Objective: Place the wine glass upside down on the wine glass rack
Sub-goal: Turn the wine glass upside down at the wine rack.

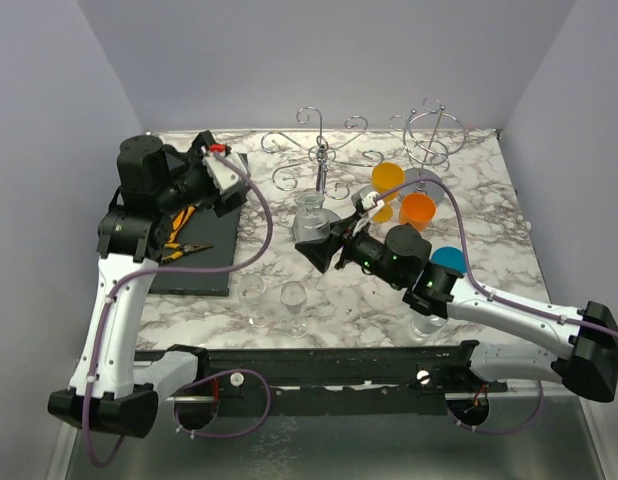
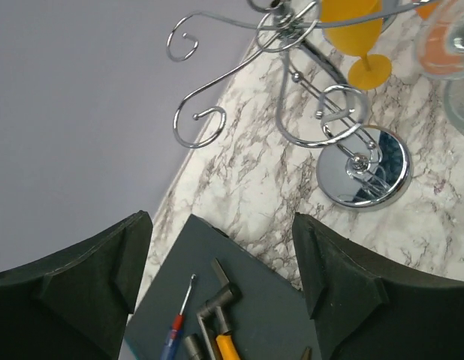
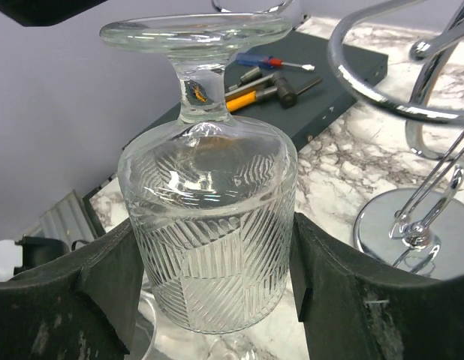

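Observation:
A clear ribbed wine glass [image 3: 209, 225] is held upside down, foot up, with my right gripper [image 3: 213, 277] shut on its bowl. In the top view the glass [image 1: 312, 215] hangs just in front of the stem of the chrome wine glass rack [image 1: 322, 160], below its curled arms. The rack's round base [image 3: 412, 225] and one arm [image 3: 382, 90] show right of the glass in the right wrist view. My left gripper [image 2: 221, 277] is open and empty above the dark mat [image 2: 247, 292] at the left [image 1: 224, 180]. The rack [image 2: 292, 90] also shows in the left wrist view.
A second chrome rack [image 1: 434, 135] stands at the back right. Two orange glasses [image 1: 387, 178] [image 1: 417, 210] and a blue one [image 1: 449, 260] stand right of the rack. Clear glasses [image 1: 252, 295] [image 1: 293, 300] [image 1: 426, 325] stand near the front. Tools [image 1: 184, 250] lie on the mat.

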You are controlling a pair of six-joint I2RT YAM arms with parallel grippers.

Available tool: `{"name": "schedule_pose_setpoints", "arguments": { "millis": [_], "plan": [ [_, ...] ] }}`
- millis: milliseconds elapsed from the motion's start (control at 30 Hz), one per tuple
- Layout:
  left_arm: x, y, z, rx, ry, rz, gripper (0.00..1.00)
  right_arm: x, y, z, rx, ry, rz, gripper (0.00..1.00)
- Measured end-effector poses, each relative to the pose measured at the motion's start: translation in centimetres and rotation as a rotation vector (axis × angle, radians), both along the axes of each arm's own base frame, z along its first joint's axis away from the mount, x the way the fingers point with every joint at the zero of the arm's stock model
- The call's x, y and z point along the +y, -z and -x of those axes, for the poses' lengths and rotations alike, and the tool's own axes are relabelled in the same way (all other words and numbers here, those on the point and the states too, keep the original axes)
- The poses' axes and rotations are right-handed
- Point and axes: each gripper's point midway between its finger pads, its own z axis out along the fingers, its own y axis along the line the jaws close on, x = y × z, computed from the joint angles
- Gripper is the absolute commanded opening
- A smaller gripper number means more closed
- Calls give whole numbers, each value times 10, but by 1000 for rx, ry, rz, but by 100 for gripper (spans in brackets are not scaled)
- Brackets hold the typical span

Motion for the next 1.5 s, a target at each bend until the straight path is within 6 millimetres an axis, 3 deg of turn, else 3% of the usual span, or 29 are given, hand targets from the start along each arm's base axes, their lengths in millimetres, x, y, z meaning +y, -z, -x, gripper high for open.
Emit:
{"name": "schedule_pose_setpoints", "arguments": {
  "millis": [200,467,800,1233,1500],
  "plan": [
    [3,-4,-42,149,-133,127,67,1,-6,-15,-34,66,-31,18],
    [2,-19,-67,240,-222,267,67,15,13,-33,-41,105,-19,16],
    [1,-1,-110,390,-324,395,70,16,-5,-44,-60,160,-119,15],
    [-12,8,-120,473,-296,461,54,27,9,-52,5,182,-148,14],
    [-19,13,-118,500,-250,458,51,30,-1,-59,-9,199,-166,13]
  ]
}}
